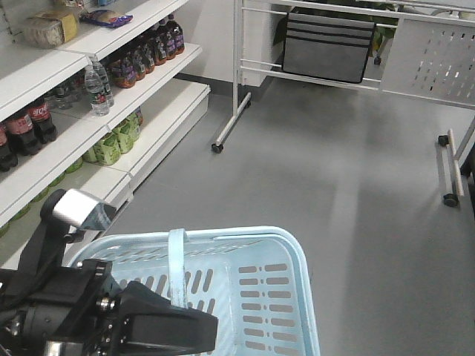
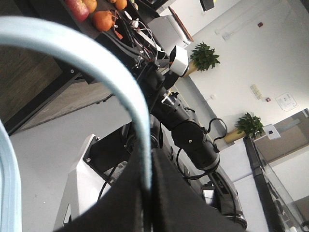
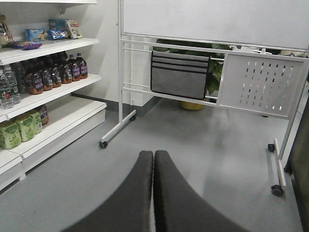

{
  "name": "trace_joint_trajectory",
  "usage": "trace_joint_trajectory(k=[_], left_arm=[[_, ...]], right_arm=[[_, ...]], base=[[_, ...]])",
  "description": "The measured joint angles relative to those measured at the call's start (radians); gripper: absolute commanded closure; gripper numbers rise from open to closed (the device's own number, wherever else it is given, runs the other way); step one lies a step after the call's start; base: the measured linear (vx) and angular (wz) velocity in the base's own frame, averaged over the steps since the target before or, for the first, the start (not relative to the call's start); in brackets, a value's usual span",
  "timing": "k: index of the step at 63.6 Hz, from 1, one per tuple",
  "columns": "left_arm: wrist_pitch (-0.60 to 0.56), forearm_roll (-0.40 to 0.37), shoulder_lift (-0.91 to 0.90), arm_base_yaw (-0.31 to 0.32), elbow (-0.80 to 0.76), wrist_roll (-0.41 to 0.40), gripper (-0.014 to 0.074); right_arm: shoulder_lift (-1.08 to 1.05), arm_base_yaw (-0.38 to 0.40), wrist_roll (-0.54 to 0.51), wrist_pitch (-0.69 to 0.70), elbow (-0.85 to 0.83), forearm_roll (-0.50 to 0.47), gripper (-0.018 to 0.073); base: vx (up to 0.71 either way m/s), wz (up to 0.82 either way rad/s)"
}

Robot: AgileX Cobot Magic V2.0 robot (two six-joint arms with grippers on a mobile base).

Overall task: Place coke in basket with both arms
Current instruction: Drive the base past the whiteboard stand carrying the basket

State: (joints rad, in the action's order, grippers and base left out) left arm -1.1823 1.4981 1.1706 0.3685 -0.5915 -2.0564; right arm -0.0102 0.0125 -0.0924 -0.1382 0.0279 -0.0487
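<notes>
left gripper (image 2: 148, 186) is clamping the basket (image 1: 300, 274) strap handle (image 2: 123, 84) between its fingers. right gripper (image 3: 153, 157) is sitting fully closed and empty, grey floor (image 3: 207, 145) ahead of it.

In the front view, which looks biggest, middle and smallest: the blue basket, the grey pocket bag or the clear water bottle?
Largest: blue basket, though it is nearest the camera.
Middle: grey pocket bag.
Smallest: clear water bottle.
</notes>
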Motion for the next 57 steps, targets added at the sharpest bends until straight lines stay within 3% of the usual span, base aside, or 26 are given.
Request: trace_joint_trajectory(k=[57], left_arm=[[-0.001, 0.000, 0.000, 0.000, 0.000, 0.000, 0.0603]], right_arm=[[0.000, 0.000, 0.000, 0.000, 0.000, 0.000, 0.0564]], base=[[0.08, -0.20]])
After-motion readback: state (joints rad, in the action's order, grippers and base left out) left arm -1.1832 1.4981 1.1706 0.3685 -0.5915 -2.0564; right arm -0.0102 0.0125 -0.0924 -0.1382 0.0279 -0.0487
